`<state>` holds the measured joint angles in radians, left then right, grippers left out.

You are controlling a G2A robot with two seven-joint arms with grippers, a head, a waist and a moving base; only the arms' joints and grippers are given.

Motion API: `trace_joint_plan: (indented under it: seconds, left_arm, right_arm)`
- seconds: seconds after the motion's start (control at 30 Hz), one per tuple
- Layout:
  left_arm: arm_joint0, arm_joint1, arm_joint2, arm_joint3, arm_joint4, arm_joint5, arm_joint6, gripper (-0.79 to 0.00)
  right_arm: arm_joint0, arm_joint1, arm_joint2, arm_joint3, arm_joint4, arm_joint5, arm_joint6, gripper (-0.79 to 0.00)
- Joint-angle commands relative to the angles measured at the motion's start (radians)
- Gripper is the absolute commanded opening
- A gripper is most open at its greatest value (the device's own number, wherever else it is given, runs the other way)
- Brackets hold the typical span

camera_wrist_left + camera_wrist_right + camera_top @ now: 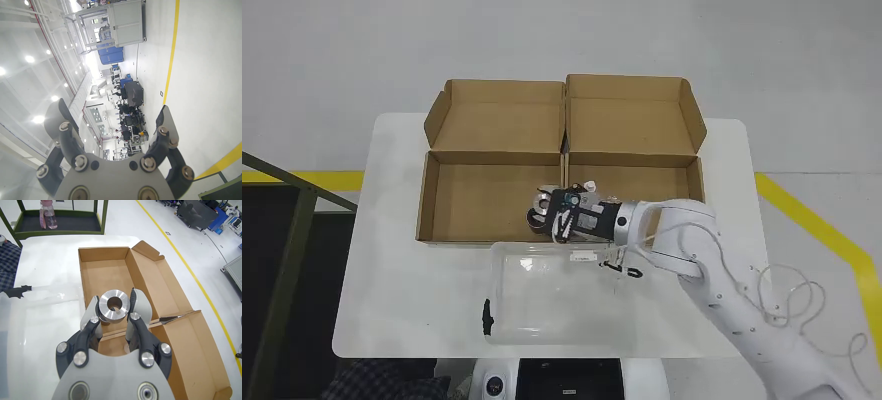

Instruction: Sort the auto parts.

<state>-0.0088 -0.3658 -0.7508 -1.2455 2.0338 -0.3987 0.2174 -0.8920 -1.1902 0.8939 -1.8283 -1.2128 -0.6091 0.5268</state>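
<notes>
My right gripper (114,298) is shut on a shiny metal ring (114,308) with a round bore, held just above the near corner of the left cardboard box (105,275). From above, the right gripper (540,212) and the metal ring (539,207) hang over the left cardboard box (472,200), close to the wall it shares with the right cardboard box (642,182). The left box has a dark round part inside, under the gripper. My left gripper (112,106) is open, holds nothing and faces the room, away from the table.
A clear plastic bin (542,300) stands on the white table (382,280) in front of the boxes, with a small black part (486,318) at its left wall. A green cart with a pink bottle (48,217) stands beyond the table.
</notes>
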Motion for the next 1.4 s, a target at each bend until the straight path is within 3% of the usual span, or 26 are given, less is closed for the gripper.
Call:
trace_joint_plan:
  seconds: [0.0,0.47,1.2,1.37]
  left_arm:
    - [0.0,0.0,0.0,0.0,0.0,0.0,0.0,0.0]
    - [0.0,0.0,0.0,0.0,0.0,0.0,0.0,0.0]
    - [0.0,0.0,0.0,0.0,0.0,0.0,0.0,0.0]
    - [0.0,0.0,0.0,0.0,0.0,0.0,0.0,0.0]
  right_arm:
    - [0.033,-0.009,-0.027,0.029,-0.004,0.017,0.013,-0.785]
    - [0.214,-0.086,-0.181,0.24,0.0,0.11,0.092,-0.785]
    - [0.317,-0.169,-0.277,0.484,-0.005,0.139,0.116,-0.785]
    - [0.333,-0.187,-0.293,0.518,-0.012,0.143,0.133,-0.656]
